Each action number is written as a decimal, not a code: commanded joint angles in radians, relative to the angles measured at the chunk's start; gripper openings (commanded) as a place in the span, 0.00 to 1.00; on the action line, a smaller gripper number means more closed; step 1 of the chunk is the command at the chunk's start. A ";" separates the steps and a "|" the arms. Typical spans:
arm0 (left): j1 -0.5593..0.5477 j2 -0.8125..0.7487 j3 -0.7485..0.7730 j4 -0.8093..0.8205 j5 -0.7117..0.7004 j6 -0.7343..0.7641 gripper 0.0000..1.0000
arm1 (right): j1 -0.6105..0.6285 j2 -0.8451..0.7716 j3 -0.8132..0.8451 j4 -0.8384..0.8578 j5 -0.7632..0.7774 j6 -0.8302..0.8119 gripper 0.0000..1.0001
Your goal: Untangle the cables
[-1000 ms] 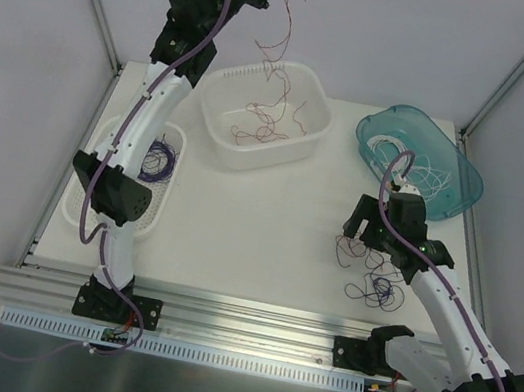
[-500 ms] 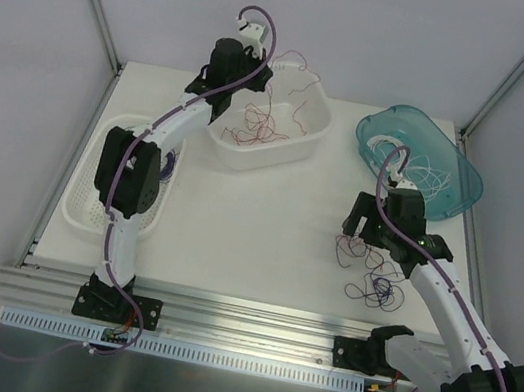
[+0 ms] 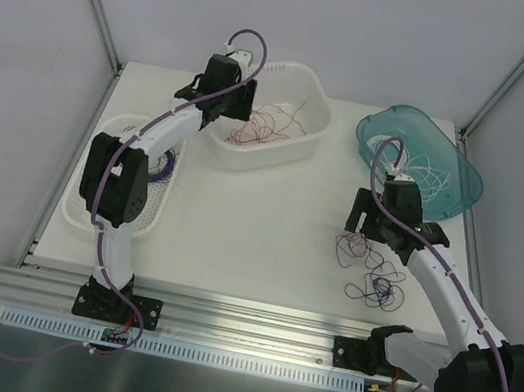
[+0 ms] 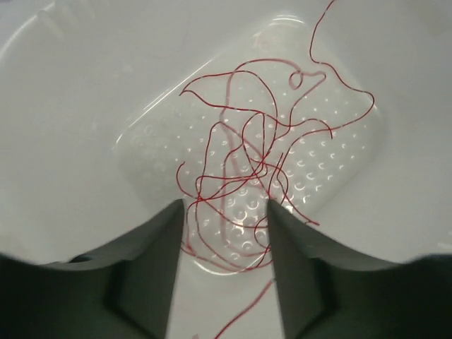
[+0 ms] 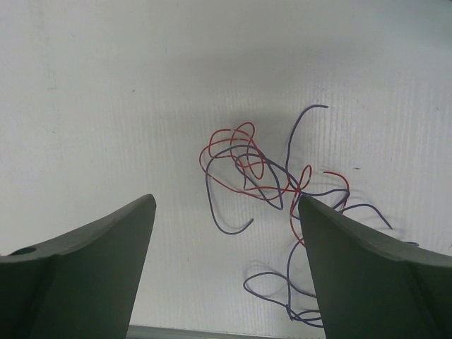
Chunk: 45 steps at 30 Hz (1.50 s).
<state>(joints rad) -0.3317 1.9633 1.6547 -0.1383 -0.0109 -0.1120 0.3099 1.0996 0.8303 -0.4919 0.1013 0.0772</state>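
The white table carries a smooth white plastic tub, a translucent teal bin and a slotted tray, seemingly one for each colour. By that reckoning the sorting is partly done. The left fingers stand apart over the tub's dimpled floor, where loose red cables lie, and they clamp nothing. The right fingers hang parted above the table, over a knot of hair-fine, springy red and purple curls. The next move probably calls for pinching one strand near a free end and lifting slowly so that its loops slide out.
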 commanded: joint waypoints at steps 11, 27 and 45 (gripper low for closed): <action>0.008 -0.437 -0.102 -0.096 0.184 -0.075 0.99 | -0.035 0.098 0.018 -0.011 0.032 0.021 0.77; -0.242 -0.635 -0.481 -0.098 0.354 -0.071 0.99 | -0.055 0.224 -0.042 0.033 0.051 0.134 0.64; -0.339 -0.538 -0.529 -0.098 0.358 0.006 0.99 | 0.115 0.302 0.009 0.184 -0.258 -0.125 0.01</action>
<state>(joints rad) -0.6483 1.3956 1.1290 -0.2501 0.3153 -0.1394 0.3809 1.4166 0.7933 -0.3416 -0.0429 0.0341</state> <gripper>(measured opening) 0.992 0.018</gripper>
